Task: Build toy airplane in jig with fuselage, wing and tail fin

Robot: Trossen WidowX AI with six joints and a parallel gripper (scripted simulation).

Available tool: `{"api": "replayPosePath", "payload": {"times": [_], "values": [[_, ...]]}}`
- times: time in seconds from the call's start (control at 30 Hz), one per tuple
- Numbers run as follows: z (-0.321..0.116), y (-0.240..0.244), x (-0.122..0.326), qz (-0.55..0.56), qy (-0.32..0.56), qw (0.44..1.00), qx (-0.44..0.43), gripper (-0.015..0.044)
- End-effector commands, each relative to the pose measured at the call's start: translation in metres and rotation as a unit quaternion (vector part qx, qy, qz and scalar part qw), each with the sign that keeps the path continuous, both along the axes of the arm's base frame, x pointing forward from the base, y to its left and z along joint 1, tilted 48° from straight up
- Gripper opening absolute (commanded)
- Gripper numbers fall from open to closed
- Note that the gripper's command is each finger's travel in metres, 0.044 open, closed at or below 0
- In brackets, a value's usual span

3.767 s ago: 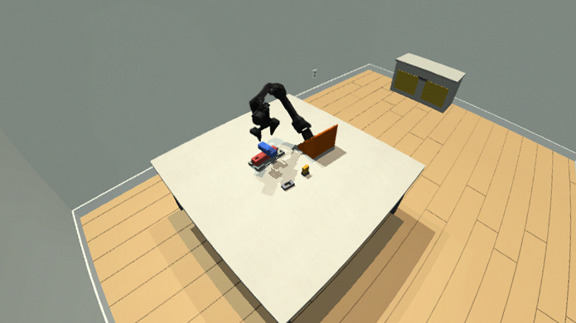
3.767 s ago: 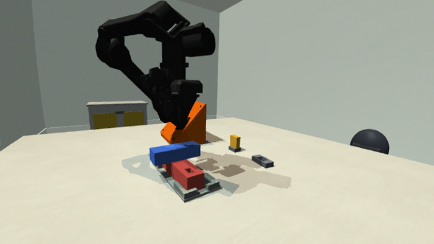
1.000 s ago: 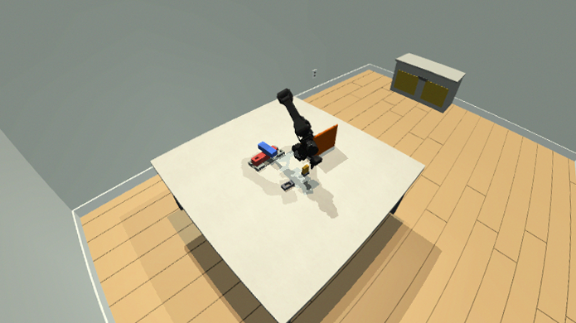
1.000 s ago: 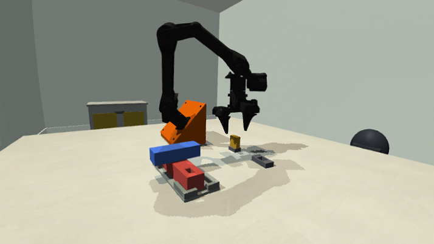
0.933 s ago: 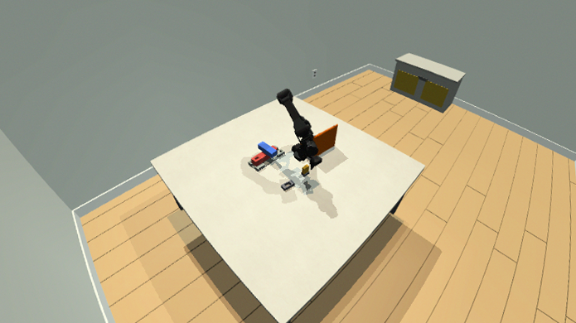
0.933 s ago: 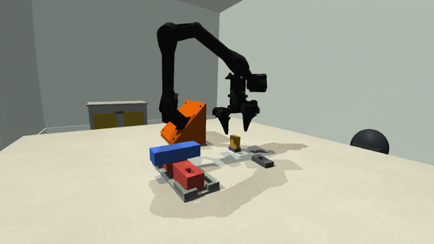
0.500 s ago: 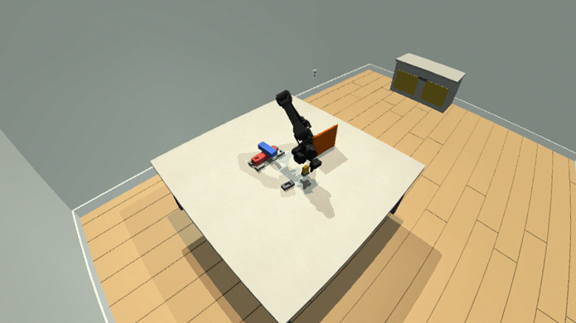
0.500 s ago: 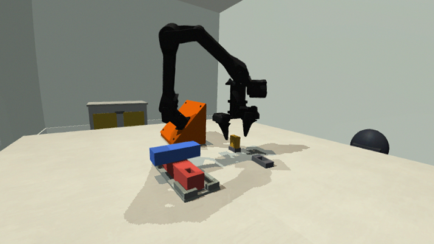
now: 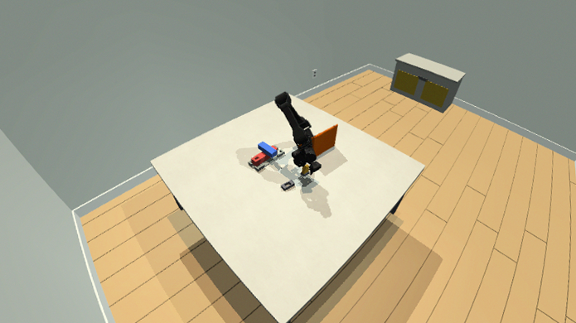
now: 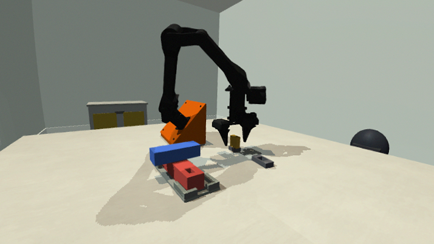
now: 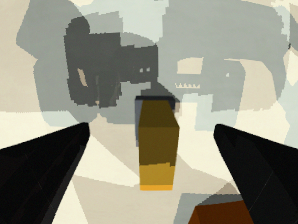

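Observation:
The red fuselage (image 9: pixel 258 158) (image 10: pixel 188 179) lies in the grey cradle (image 10: pixel 213 187), its small tail socket open on top. The blue wing (image 9: pixel 266 149) (image 10: pixel 175 153) lies across the top of the fuselage; its tab is hidden. The yellow tail fin (image 9: pixel 305 168) (image 10: pixel 235 141) (image 11: pixel 158 145) stands upright in a small dark holder (image 10: pixel 234 150) on the table. My gripper (image 10: pixel 235 142) (image 11: pixel 152 129) is open and empty, pointing down, its fingertips on either side of the fin in the wrist view and near the height of its top in the exterior view.
An empty dark grey holder (image 9: pixel 287 186) (image 10: pixel 262 161) with a slot lies beside the fin's holder. The orange arm base (image 9: pixel 325 140) (image 10: pixel 191 125) (image 11: pixel 220 214) stands behind the fin and cradle on the pale table (image 9: pixel 260 262) (image 10: pixel 273 217).

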State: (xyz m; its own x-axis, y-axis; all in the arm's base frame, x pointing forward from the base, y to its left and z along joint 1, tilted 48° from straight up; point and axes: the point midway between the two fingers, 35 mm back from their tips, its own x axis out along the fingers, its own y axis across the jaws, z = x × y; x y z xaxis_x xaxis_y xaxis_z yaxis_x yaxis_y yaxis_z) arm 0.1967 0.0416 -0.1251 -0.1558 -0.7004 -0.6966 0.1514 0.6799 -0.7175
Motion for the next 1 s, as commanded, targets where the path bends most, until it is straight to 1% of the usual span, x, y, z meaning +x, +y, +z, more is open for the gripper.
{"api": "replayPosePath", "payload": {"times": [0.0,0.47,0.7,0.97], "values": [[-0.0039,-0.0055,-0.004,0.001,0.007,1.0,-0.005,0.0414],[-0.0039,-0.0055,-0.004,0.001,0.007,1.0,-0.005,0.0046],[-0.0039,-0.0055,-0.004,0.001,0.007,1.0,-0.005,0.0],[0.0034,0.0016,-0.001,0.01,0.022,1.0,0.011,0.0]]}}
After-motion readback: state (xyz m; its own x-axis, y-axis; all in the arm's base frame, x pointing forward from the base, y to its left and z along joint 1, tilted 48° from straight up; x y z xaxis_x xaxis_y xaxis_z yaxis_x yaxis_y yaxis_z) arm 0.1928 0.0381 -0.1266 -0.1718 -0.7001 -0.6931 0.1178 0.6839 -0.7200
